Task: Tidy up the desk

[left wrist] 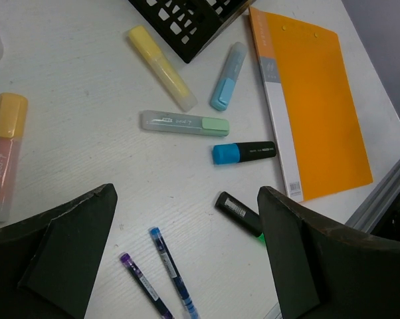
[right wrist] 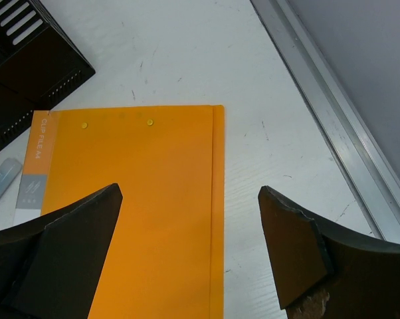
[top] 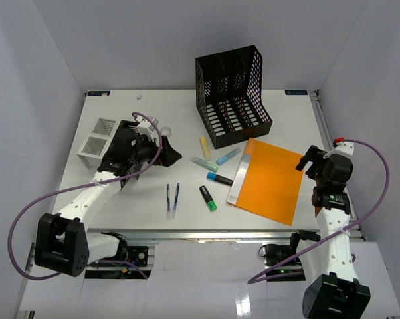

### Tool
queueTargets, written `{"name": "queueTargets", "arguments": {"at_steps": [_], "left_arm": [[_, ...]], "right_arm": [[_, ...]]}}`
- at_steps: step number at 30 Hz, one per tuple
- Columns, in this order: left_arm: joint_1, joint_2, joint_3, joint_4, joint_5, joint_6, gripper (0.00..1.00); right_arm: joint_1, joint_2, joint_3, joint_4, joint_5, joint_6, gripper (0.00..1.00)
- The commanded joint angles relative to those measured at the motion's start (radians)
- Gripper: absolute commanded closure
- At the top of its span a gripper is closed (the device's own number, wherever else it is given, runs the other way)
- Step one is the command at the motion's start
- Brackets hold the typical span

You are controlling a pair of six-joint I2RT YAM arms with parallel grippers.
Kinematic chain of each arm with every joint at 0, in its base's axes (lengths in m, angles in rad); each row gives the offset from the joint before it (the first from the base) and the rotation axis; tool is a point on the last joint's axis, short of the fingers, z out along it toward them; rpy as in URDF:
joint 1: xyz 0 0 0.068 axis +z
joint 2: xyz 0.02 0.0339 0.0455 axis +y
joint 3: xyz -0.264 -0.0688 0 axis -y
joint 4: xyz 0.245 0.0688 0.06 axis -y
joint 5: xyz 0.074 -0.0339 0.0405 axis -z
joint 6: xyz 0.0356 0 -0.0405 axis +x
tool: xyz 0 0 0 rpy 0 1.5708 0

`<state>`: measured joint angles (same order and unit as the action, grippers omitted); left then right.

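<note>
The white desk (top: 153, 109) holds an orange folder (top: 270, 179), several highlighters (top: 220, 178) and two pens (top: 172, 199). My left gripper (top: 168, 157) is open and empty, hovering left of the highlighters. In the left wrist view its jaws (left wrist: 187, 266) stand wide above the two pens (left wrist: 167, 272) and a black-and-green highlighter (left wrist: 238, 212). My right gripper (top: 307, 159) is open and empty above the folder's right edge. In the right wrist view (right wrist: 190, 252) that edge (right wrist: 216, 219) runs between the fingers.
A black mesh file holder (top: 233, 93) stands at the back centre. A white slotted organizer box (top: 97, 141) sits at the left, by my left arm. An orange highlighter (left wrist: 4, 159) lies left of the others. A metal rail (top: 206, 232) lines the front edge.
</note>
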<state>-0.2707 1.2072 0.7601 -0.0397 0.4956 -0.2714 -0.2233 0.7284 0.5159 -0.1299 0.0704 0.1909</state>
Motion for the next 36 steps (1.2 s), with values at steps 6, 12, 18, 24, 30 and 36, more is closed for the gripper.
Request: {"name": "queueTargets", "arguments": {"at_steps": [6,12,18,24,30,36], "left_arm": [[-0.070,0.024,0.009,0.141,0.139,-0.130,0.02],[-0.206,0.096,0.054,0.199,0.101,-0.268,0.05],[-0.373,0.349,0.249,0.188,0.016,-0.352,0.07],[-0.466,0.664,0.597,0.005,-0.077,-0.339,0.09],[-0.490,0.871,0.881,-0.172,-0.193,-0.274,0.12],[-0.506,0.971,0.985,-0.263,-0.216,-0.231,0.16]], "right_arm": [[-0.005,-0.064,-0.084,0.072,-0.578,-0.432,0.10],[-0.005,-0.018,-0.039,-0.043,-0.658,-0.574,0.10],[-0.005,0.094,0.059,-0.212,-0.786,-0.677,0.10],[-0.009,0.099,0.074,-0.195,-0.792,-0.616,0.10],[-0.011,0.123,0.084,-0.198,-0.831,-0.608,0.10],[-0.012,0.130,0.084,-0.198,-0.839,-0.610,0.08]]}}
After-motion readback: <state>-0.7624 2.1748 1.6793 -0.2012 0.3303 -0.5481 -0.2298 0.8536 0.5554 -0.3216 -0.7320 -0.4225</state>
